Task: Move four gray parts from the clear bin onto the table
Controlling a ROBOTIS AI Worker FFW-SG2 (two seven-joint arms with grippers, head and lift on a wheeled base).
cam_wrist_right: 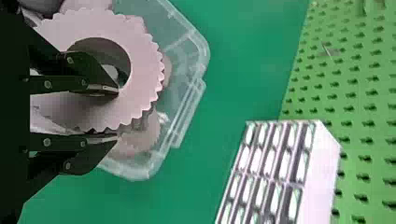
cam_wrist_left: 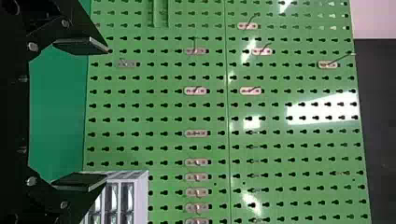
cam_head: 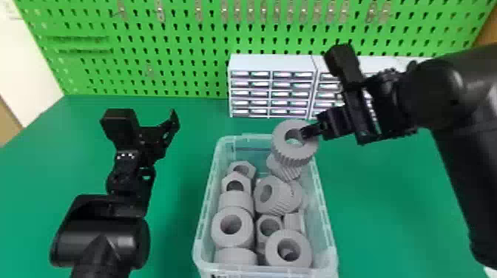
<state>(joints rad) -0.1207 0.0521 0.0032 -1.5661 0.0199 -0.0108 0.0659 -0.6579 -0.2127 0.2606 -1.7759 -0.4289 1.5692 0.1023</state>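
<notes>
The right gripper (cam_head: 305,134) grasps a gray gear (cam_head: 290,152) by its ring, the clear bin (cam_head: 209,192) below it. The left gripper (cam_head: 148,119) gapes empty.

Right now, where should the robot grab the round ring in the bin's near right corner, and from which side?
I'd pinch the wall of the round ring from above, one finger inside its hole, one outside. Its hole is open and faces up toward the robot, and nothing lies on top. The right gripper holds the toothed ring that way too.
</notes>
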